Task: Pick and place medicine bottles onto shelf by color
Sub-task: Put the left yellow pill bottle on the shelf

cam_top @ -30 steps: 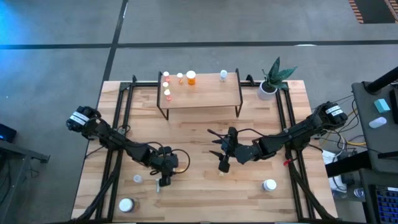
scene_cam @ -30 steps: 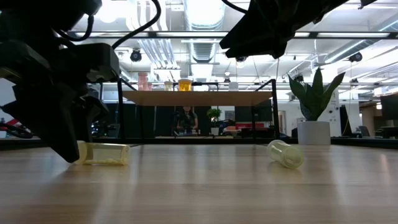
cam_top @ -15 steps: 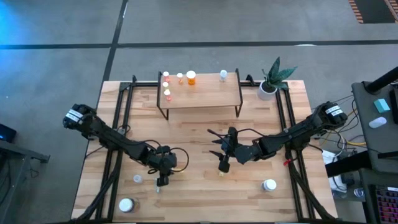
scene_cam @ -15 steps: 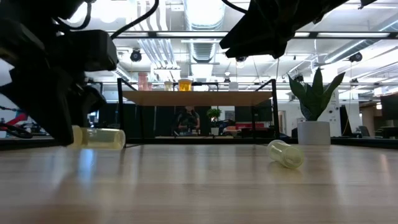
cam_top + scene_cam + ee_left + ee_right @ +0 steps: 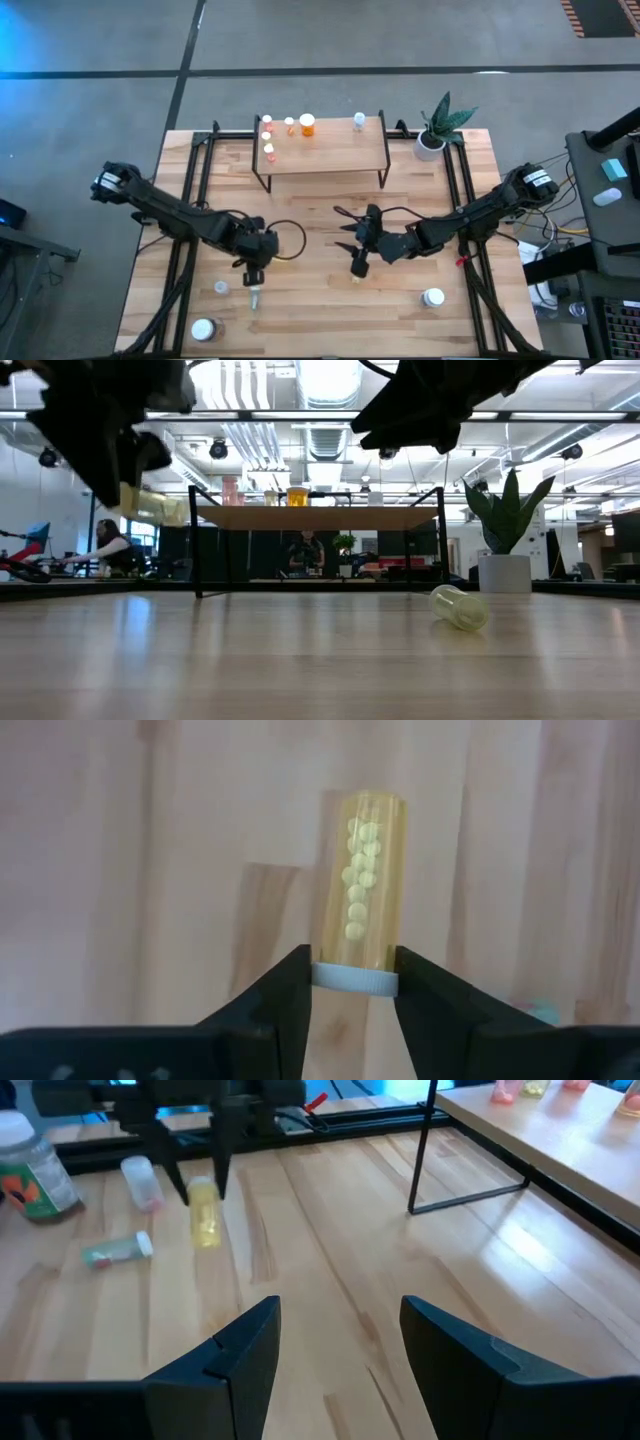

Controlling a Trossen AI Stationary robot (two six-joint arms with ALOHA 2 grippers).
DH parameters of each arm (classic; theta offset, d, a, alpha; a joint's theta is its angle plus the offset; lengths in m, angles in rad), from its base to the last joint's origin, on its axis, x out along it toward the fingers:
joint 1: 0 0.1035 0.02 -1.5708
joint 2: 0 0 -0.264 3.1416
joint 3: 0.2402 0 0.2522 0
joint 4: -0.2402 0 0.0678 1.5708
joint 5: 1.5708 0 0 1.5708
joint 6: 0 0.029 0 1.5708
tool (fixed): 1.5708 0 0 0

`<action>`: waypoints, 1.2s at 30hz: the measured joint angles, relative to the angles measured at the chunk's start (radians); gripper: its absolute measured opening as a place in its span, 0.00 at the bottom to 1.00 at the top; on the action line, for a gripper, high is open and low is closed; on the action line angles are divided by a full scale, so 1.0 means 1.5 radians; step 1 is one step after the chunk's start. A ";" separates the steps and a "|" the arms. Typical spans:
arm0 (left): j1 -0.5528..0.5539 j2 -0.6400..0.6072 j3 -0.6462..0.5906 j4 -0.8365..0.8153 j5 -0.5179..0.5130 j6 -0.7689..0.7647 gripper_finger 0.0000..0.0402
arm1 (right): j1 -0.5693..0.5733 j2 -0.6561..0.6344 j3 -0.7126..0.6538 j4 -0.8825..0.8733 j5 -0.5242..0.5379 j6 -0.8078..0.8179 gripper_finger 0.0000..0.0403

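Fingers (image 5: 300, 995) of left gripper (image 5: 352, 982) clamp white cap of yellow bottle (image 5: 362, 885), now lifted clear off counter (image 5: 320, 310); a second ago bottle lay on wood. Right gripper (image 5: 340, 1335) hovers mid-counter, fingers parted, holding nothing. Shelf (image 5: 335, 150) at back carries several bottles. Clear vial (image 5: 458, 607) lies on counter. Potted plant (image 5: 440, 125) beside shelf; person (image 5: 108, 545) sits in room behind.

We note, upper left, the left gripper (image 5: 128, 465) holding a yellow vial (image 5: 152, 505) clear of the wooden table (image 5: 300, 660); a pale vial (image 5: 459, 607) lying on it; the shelf (image 5: 315, 517) behind; a potted plant (image 5: 505, 540) at right.
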 joint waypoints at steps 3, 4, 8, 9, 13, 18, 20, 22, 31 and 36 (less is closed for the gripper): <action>0.013 -0.001 0.039 -0.054 0.000 0.022 0.28 | 0.000 0.018 0.000 0.043 0.005 -0.012 0.49; 0.018 -0.001 0.051 -0.069 0.000 0.029 0.28 | 0.000 0.030 0.000 0.071 0.005 -0.022 0.49; 0.031 -0.001 0.097 -0.108 0.000 0.054 0.28 | 0.000 0.098 0.001 0.193 -0.017 -0.085 0.49; 0.034 -0.001 0.107 -0.115 0.000 0.062 0.28 | -0.004 0.118 0.001 0.228 -0.033 -0.090 0.49; 0.040 -0.001 0.132 -0.116 0.000 0.091 0.28 | -0.020 0.189 0.001 0.343 -0.097 -0.107 0.49; 0.046 -0.001 0.147 -0.113 -0.003 0.112 0.28 | -0.034 0.235 0.007 0.450 -0.104 -0.119 0.49; 0.047 -0.001 0.149 -0.113 -0.015 0.117 0.28 | -0.041 0.245 0.011 0.474 -0.118 -0.119 0.49; 0.050 -0.001 0.151 -0.109 -0.024 0.118 0.28 | -0.048 0.249 0.019 0.473 -0.152 -0.113 0.49; 0.057 -0.001 0.149 -0.074 -0.033 0.132 0.28 | -0.060 0.251 0.056 0.448 -0.211 -0.134 0.52; 0.057 -0.001 0.150 -0.073 -0.035 0.134 0.28 | -0.060 0.253 0.088 0.390 -0.200 -0.137 0.64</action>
